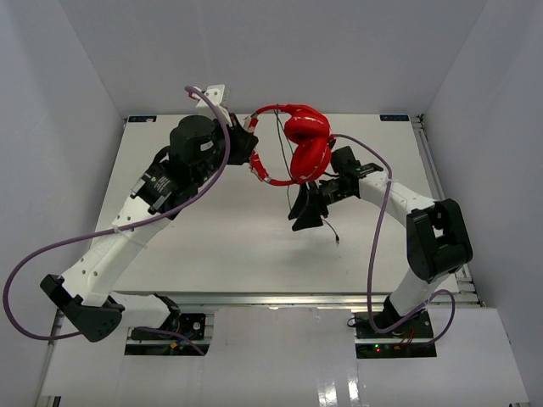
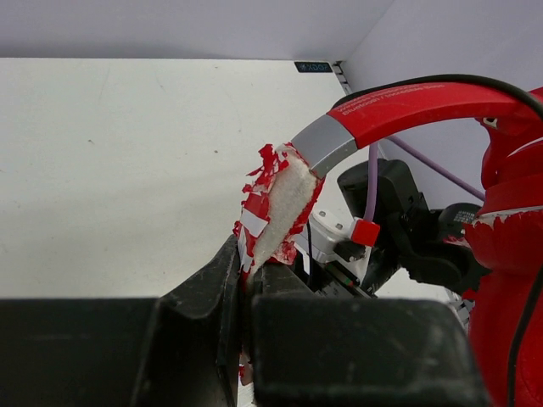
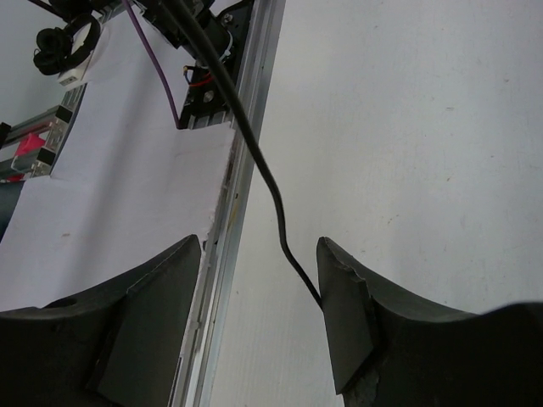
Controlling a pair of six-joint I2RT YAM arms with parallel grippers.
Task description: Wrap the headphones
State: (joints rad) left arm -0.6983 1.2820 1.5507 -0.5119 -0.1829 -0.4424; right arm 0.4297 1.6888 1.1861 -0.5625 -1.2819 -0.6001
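We hold the headphones [image 1: 301, 140] up off the bench [image 1: 221, 246], near the centre. The left hand [image 2: 244, 275] is clamped tight on the frayed padding of the headband [image 2: 407, 106], presumably so the cable [image 3: 276, 199] hangs free for winding. The right hand [image 3: 259, 280] stands with jaws parted, the cable running between its fingers (ungripped, we judge). No container is in view.
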